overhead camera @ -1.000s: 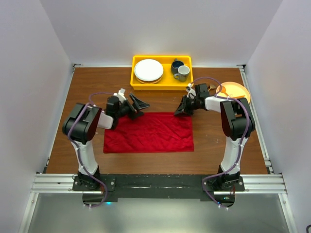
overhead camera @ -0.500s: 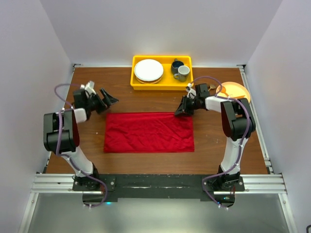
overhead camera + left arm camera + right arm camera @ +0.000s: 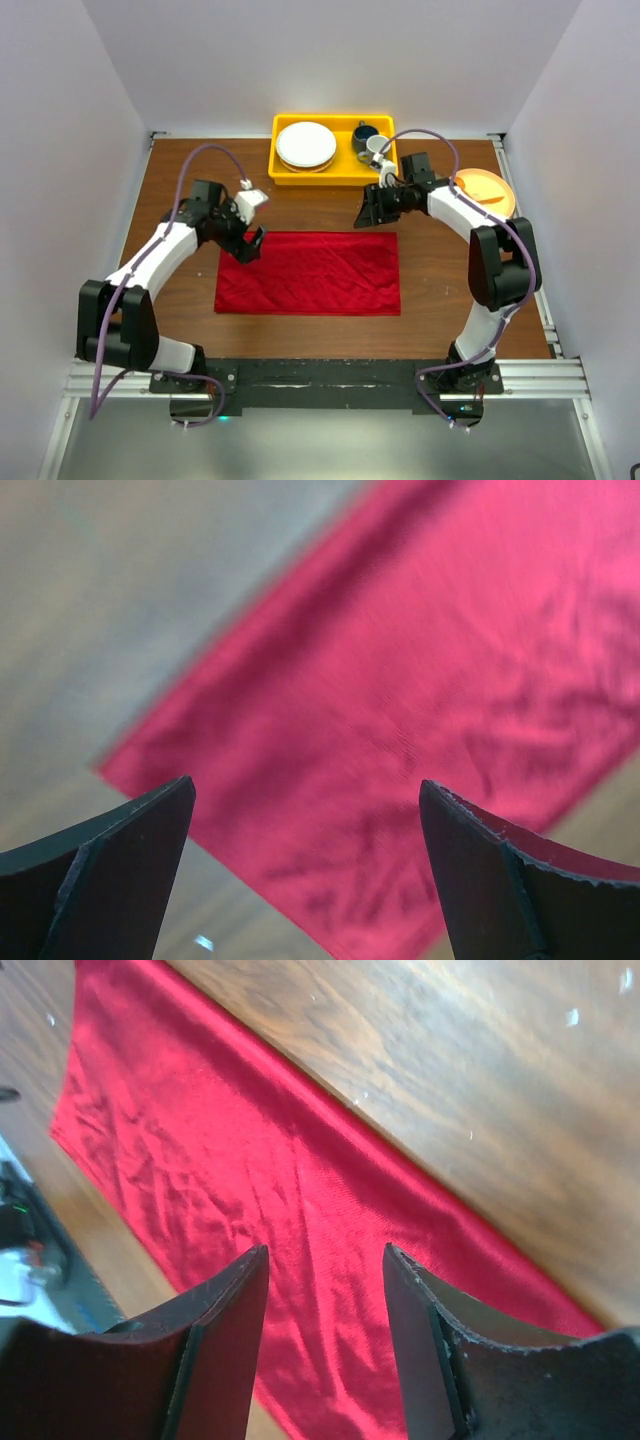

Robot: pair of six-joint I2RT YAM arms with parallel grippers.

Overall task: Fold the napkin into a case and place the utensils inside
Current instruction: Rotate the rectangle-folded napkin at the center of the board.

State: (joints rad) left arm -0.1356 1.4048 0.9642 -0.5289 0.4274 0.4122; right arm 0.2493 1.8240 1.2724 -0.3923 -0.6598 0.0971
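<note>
At the near edge of the bench (image 3: 440,280): you have only the two arm bases here; nothing of the task lies this close.
Napkin (image 3: 307,272): it lies flat mid-bench as a wide red rectangle, long side running left to right, lightly creased. You should read it as part-folded, too broad for a case, so another fold looks due.
Left arm (image 3: 165,250): it reaches in over the napkin's far-left corner. Its wrist view shows the jaws spread wide and empty, with red cloth (image 3: 420,680) beneath them. They seem placed to pinch that corner.
Right arm (image 3: 455,205): its jaws hang just beyond the far-right corner, tilted toward the cloth (image 3: 200,1160). They stand partway apart with nothing between them, and the napkin shows through the gap. This mirrors the left side, probably so you can take both far corners together.
Next move: lower both sets of jaws onto their corners evenly. Soft cloth will drag askew if one side bites first.
Orange plate (image 3: 485,188): it sits far right, partly behind the right arm.
Utensils: you can see them only in part, by the orange plate, behind the right arm's jaws.
Yellow tray (image 3: 310,178): at the far edge, it holds white plates (image 3: 306,145) and mugs (image 3: 370,147), well apart from the napkin.
</note>
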